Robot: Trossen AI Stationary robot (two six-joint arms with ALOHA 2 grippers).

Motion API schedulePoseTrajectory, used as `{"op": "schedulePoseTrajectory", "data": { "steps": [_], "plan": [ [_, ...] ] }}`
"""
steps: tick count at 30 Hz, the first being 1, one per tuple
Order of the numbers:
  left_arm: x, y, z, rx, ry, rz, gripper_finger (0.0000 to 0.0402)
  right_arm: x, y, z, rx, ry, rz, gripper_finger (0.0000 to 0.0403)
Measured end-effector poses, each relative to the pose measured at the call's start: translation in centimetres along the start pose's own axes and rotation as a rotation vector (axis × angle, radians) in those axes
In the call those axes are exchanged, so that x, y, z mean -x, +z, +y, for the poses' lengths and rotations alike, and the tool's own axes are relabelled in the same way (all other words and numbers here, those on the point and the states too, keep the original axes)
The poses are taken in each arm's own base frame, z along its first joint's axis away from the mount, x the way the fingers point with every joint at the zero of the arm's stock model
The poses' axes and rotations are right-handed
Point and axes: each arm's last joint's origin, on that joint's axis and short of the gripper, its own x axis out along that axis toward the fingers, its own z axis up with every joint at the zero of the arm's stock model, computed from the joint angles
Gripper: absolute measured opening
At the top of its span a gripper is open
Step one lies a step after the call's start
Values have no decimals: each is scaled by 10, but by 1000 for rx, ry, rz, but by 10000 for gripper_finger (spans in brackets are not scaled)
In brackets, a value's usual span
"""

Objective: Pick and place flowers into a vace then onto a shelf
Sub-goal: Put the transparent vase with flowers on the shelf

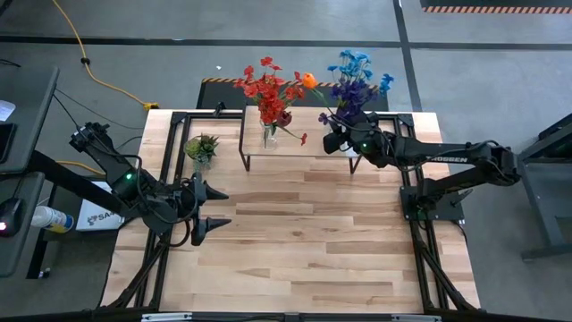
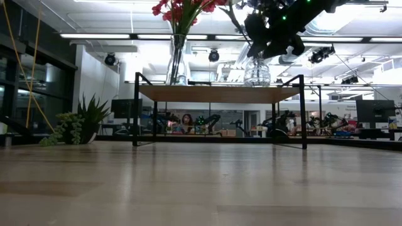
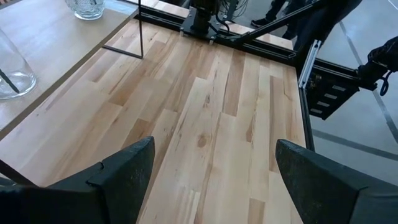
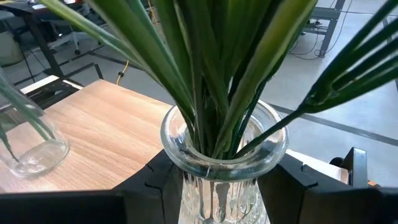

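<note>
- Light wood table (image 1: 295,241) with a low shelf (image 1: 313,143) on thin black legs at the far edge; the level view shows a big open lab room with strip lights behind it.
- Right jaws (image 1: 338,140) are clamped on the neck of a clear ribbed glass vase (image 4: 222,163), a dark finger pressed on each side, green stems packed into the mouth.
- That vase holds the blue and purple flowers (image 1: 356,80) and sits at the right end of the shelf; from the level view its base (image 2: 256,72) looks to be resting on the board.
- Second glass vase (image 1: 270,134) with the red flowers (image 1: 268,88) stands on the shelf's left part, an orange bloom (image 1: 308,80) sticking out beside them.
- Left jaws (image 1: 214,207) are wide apart, holding nothing, hovering over bare table well clear of the shelf.
- Small green spiky plant (image 1: 201,148) sits on the table just left of the shelf.
</note>
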Motion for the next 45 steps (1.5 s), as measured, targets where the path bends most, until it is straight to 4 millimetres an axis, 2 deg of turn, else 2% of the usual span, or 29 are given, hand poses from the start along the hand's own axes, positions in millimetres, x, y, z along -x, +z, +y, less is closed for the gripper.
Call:
{"op": "schedulePoseTrajectory", "data": {
  "steps": [11,19,45],
  "plan": [
    [0,0,0,1,-1,1,367,0,0,0,-14,-10,3,165],
    [0,0,0,1,-1,1,367,0,-2,-1,-1,-10,13,188],
    [0,0,0,1,-1,1,367,0,-3,0,21,32,42,206]
  ]
}}
